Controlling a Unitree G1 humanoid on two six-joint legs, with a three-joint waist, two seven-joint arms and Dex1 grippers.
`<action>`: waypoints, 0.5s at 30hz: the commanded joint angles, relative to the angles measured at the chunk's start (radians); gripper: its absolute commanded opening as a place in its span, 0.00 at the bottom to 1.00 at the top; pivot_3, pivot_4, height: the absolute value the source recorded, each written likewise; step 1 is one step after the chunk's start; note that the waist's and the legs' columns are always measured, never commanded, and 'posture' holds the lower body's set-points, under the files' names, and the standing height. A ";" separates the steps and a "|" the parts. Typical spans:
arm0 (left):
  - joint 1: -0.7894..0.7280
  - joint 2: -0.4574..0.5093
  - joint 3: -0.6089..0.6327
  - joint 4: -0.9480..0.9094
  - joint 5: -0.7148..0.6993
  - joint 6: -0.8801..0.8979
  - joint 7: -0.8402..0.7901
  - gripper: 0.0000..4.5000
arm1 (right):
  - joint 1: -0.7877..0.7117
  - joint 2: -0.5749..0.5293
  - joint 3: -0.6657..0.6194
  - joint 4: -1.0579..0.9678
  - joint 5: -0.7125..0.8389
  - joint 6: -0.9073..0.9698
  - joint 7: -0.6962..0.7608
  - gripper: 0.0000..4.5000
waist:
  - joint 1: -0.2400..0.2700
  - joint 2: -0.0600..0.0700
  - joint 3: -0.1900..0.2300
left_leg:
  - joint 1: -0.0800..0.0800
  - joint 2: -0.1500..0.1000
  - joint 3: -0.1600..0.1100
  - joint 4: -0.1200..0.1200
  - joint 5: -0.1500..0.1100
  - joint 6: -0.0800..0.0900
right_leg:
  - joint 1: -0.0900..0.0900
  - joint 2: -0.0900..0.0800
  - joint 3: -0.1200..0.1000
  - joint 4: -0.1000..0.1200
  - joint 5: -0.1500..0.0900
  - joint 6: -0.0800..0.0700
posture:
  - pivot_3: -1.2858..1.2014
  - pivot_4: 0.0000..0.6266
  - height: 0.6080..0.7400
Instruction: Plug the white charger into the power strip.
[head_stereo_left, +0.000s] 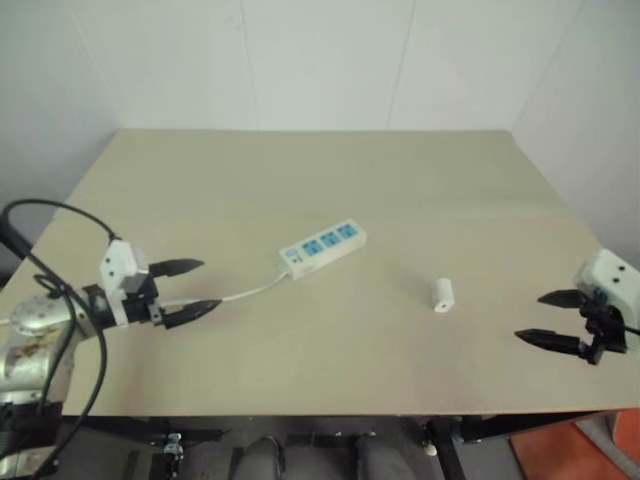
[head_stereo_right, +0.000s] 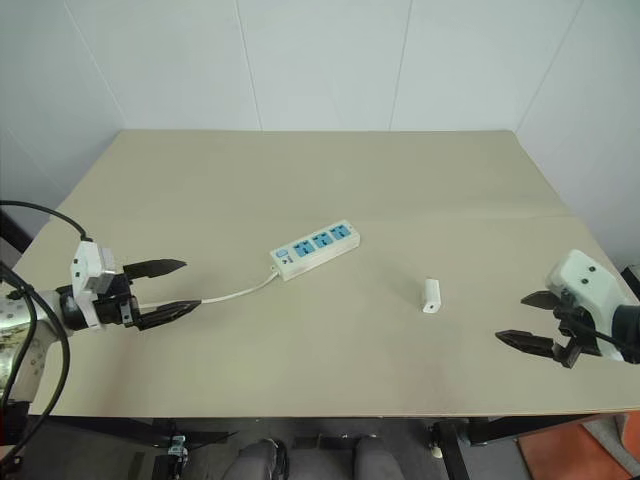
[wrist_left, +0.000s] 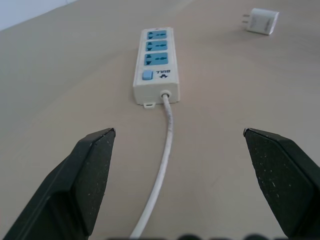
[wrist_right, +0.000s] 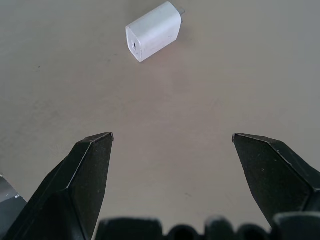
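1. Table (head_stereo_left: 330, 190): flat matte beige top, rectangular, faint seam line crossing it on the right half. White panelled wall behind; near edge in view above the frame bottom.
2. Power strip (head_stereo_left: 322, 248): landmark. Long white plastic bar, lying flat and angled near the table's middle. Three blue socket faces in a row; the left wrist view adds a small blue switch and dark lettering at the cord end, unreadable in the head views.
3. Cord (head_stereo_left: 245, 292): thin white round cable leaving the power strip's switch end, curving toward the left claw; its far end passes between that claw's fingers and is cut off at the left wrist view's edge.
4. Left claw (head_stereo_left: 196, 287): white boxy housing, two tapered black fingers with a fine speckled texture, spread wide, holding nothing. Sits off the power strip's cord end, pointing at it, well apart.
5. Right claw (head_stereo_left: 546, 318): same build, fingers spread wide, empty. Far to the right of the power strip, beyond the charger.
6. White charger (head_stereo_left: 443, 294): small rounded smooth white block, lying flat on the table right of the power strip, apart from it, unplugged. Right wrist view shows a slot port on one end face; left wrist view shows metal prongs on the other.
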 joint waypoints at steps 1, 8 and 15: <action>-0.026 0.004 -0.005 -0.017 0.013 -0.011 0.022 0.99 | 0.009 0.008 -0.061 -0.041 0.009 -0.017 -0.007 1.00 | 0.000 0.000 0.000 | 0.000 0.000 0.000 0.000 0.000 0.000 | 0.000 0.000 0.000 0.000 0.000 0.000 | 0.52 0.24 1.00; -0.041 0.004 -0.021 -0.006 0.007 -0.004 0.013 0.99 | 0.049 0.027 -0.104 -0.079 0.014 -0.036 0.000 1.00 | 0.001 0.000 0.000 | 0.000 0.000 0.000 0.000 0.000 0.000 | 0.000 0.000 0.000 0.000 0.000 0.000 | 0.52 0.24 1.00; -0.064 -0.004 -0.039 0.020 0.025 0.002 0.038 0.99 | 0.050 0.050 -0.109 -0.095 0.021 -0.002 -0.042 1.00 | 0.000 0.000 0.000 | 0.000 0.000 0.000 0.000 0.000 0.000 | 0.000 0.000 0.000 0.000 0.000 0.000 | 0.52 0.24 1.00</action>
